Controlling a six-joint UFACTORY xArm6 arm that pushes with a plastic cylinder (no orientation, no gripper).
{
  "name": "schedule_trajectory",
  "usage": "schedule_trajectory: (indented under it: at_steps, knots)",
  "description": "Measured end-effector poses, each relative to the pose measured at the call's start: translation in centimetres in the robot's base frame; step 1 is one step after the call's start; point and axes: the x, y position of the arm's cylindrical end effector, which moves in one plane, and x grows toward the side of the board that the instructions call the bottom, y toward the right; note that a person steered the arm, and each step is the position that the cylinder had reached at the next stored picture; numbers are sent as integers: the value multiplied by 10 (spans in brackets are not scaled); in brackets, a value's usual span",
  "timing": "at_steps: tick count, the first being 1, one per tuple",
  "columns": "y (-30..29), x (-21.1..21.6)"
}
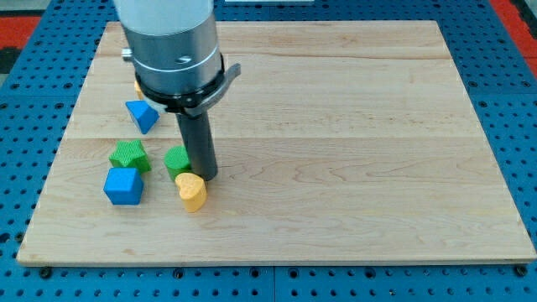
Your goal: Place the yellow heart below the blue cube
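Note:
The yellow heart [192,192] lies near the view's bottom left of the wooden board [352,151]. The blue cube [123,185] sits to its left, about level with it. My tip [206,176] stands just above and right of the yellow heart, touching or nearly touching it. A green cylinder [176,161] sits right beside the rod, on its left, just above the heart.
A green star-shaped block [130,156] lies just above the blue cube. A blue triangular block [142,115] lies further up. A yellow-orange block [137,85] peeks out behind the arm's grey body [172,42]. The board's bottom edge runs close below the heart.

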Motion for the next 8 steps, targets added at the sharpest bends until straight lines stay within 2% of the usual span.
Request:
schedule_trajectory:
  at_steps: [2, 3, 4, 5, 7, 8]
  knots:
    - [-12, 21]
    - [18, 28]
    - [22, 54]
    - [-15, 57]
    - [-12, 44]
    - [-23, 61]
